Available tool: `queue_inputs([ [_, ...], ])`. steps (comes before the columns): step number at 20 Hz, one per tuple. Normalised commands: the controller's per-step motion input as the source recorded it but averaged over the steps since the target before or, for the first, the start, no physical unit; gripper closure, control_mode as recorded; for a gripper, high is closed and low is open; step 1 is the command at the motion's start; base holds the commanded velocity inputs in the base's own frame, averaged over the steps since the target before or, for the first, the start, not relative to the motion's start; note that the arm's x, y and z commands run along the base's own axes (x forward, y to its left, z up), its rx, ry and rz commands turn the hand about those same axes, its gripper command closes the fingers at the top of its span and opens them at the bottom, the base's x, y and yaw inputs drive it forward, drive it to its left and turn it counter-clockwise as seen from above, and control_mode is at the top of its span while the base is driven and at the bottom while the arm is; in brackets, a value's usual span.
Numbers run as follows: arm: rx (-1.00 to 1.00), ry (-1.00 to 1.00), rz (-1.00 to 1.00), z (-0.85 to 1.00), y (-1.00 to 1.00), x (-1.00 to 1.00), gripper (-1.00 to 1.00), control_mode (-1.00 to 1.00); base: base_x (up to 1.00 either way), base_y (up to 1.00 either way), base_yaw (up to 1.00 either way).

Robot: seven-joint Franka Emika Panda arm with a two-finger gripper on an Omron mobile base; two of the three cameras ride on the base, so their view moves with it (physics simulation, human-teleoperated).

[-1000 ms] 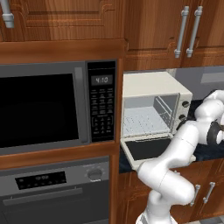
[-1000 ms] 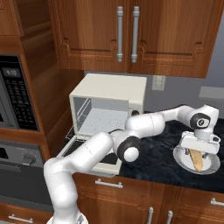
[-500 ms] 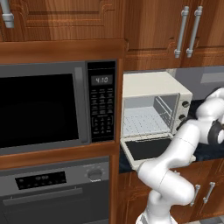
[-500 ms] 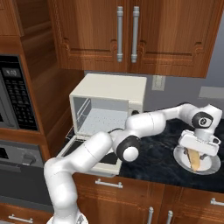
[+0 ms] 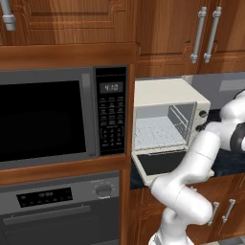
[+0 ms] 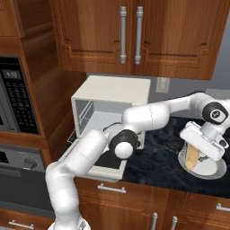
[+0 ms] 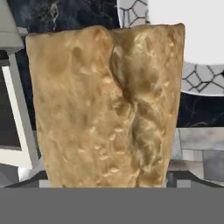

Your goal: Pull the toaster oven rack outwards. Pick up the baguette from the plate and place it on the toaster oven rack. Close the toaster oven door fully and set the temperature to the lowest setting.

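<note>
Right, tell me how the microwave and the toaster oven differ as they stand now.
The microwave is dark grey and wide, built into the wooden cabinetry; the toaster oven is cream-white, smaller, and stands on the dark counter. The microwave's door is shut; the toaster oven door hangs open, showing the toaster oven rack. The microwave has a keypad, the toaster oven dark knobs. Both are boxy, and they stand side by side.
</note>
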Motion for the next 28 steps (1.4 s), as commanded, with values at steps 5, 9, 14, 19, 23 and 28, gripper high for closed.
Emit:
queue_inputs([
  [5,-0.01,-0.07,-0.26,0.55,1.00,-1.00,1.00,-1.00,0.00,0.00,0.00],
  [9,-0.52,-0.10,0.01,0.74,1.00,-0.81,1.00,-1.00,0.00,0.00,0.00],
  [14,-0.73,-0.06,0.09,0.48,1.00,-0.27,1.00,-1.00,0.00,0.00,0.00],
  [19,-0.54,-0.02,0.38,-0.03,1.00,-0.01,1.00,-1.00,0.00,0.00,0.00],
  [23,-0.15,0.04,0.62,0.00,0.68,0.48,1.00,-1.00,0.00,0.00,0.00],
  [28,-0.08,0.13,0.47,0.05,0.27,0.36,1.00,-1.00,0.00,0.00,0.00],
])
